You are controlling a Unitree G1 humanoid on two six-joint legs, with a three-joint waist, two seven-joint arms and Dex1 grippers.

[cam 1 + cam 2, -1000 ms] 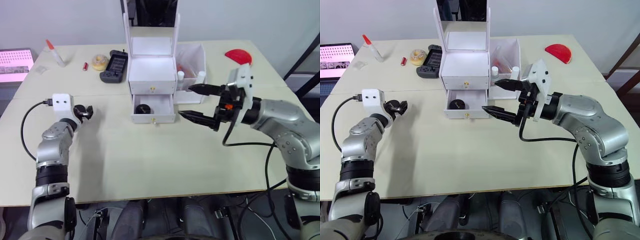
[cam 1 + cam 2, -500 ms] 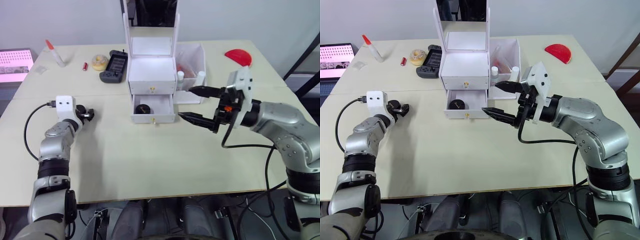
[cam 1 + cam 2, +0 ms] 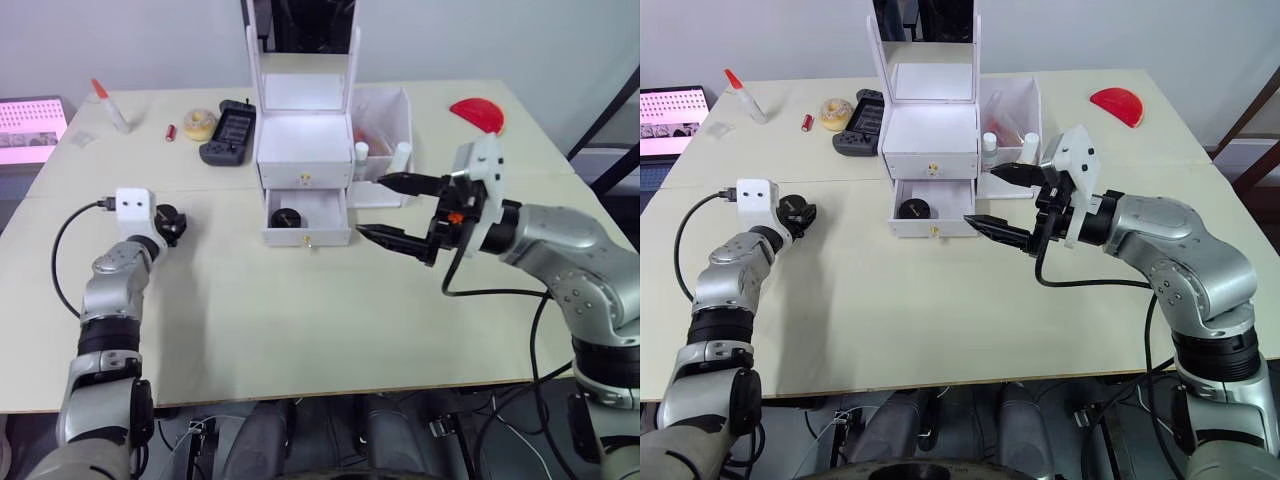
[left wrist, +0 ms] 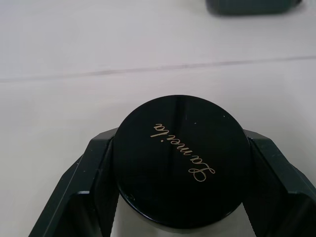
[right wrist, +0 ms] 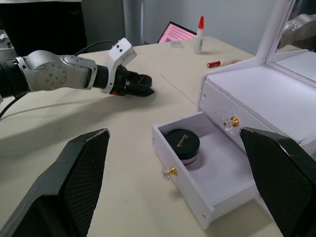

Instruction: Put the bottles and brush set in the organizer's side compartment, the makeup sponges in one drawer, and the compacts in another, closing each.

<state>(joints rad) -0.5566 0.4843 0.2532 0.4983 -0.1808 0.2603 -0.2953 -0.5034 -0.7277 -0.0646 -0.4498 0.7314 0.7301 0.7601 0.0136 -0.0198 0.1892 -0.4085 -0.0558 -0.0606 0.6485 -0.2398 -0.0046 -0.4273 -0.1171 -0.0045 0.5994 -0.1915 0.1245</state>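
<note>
Head views: bottles (image 3: 360,152) stand in the side compartment (image 3: 392,115), upper drawer (image 3: 304,173) shut, lower drawer (image 3: 305,217) open with one compact (image 3: 288,217) inside, just beyond the wide-open, empty right gripper (image 3: 391,209).
Left wrist: left gripper (image 4: 180,190) is clamped on the second compact (image 4: 180,170), not yet delivered.
Right wrist: lower drawer remains to be closed.

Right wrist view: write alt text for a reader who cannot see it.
A white plastic organizer has its lower drawer pulled open, with one round black lidded compact lying inside; the right gripper is open in the foreground, its two black fingers wide apart. Across the beige table, the left gripper grips a dark object just above the surface.
</note>
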